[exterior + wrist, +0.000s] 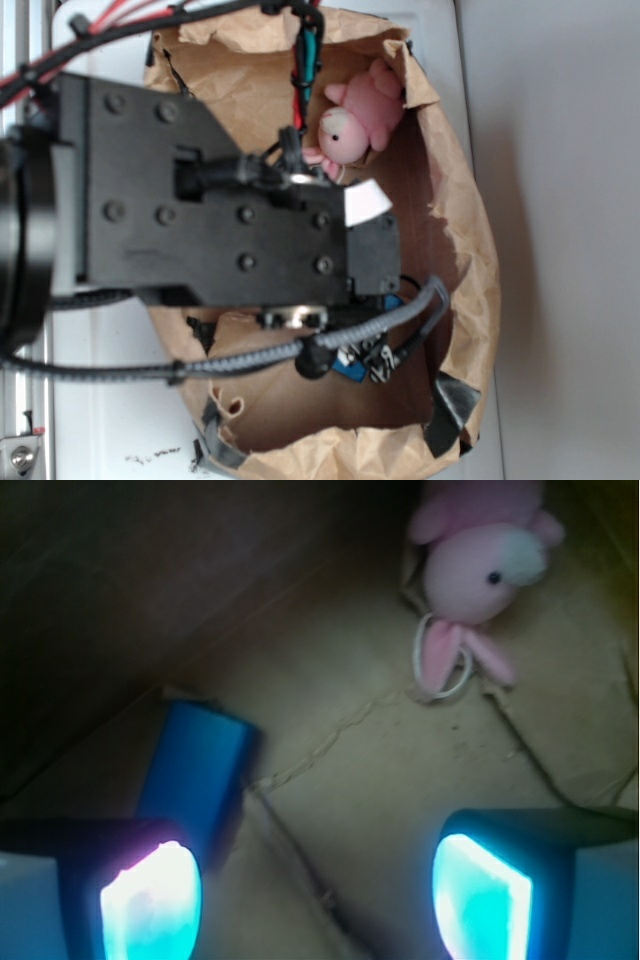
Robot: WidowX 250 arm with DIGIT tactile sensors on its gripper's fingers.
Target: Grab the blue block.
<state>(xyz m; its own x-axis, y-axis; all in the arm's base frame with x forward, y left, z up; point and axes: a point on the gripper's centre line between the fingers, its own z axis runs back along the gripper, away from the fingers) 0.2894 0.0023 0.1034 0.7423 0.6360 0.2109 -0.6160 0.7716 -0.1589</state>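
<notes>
Wrist: jaws apart, empty; blue block (197, 770) lower end hidden behind left fingertip (150, 900).

Bright, soft exterior; dim, blurry wrist view.

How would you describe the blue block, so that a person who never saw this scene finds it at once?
Look inside the brown paper bag, on its floor. The blue block lies beside the left finger of the open hand, across the floor from the pink plush bunny. It alone is flat, smooth and blue.
</notes>
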